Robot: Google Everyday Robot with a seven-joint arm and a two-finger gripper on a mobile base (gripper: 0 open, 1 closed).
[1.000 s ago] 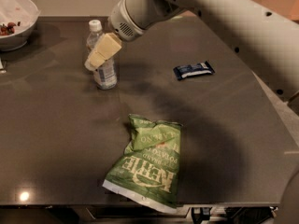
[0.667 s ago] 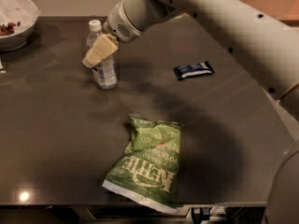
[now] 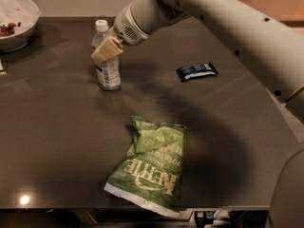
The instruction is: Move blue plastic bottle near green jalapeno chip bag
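Sitting at the far left back corner of the dark table [image 3: 57, 127] is a white bowl [image 3: 16, 20] with some dark red bits inside. Right of it, toward the back of the table, the blue plastic bottle [image 3: 109, 74] stands upright with its white cap on. The gripper [image 3: 105, 51] is at the bottle's upper half, its cream-coloured tip lying across the front of the bottle just below the cap; how far it is open, and whether it has hold of the bottle, I cannot tell. Further right and much nearer the front edge, the green jalapeno chip bag [image 3: 151, 167] lies flat and wrinkled, well apart from the bottle. A dark-blue snack wrapper [image 3: 196, 71] lies flat toward the back right. The pale arm [image 3: 228, 27] reaches in from the right.
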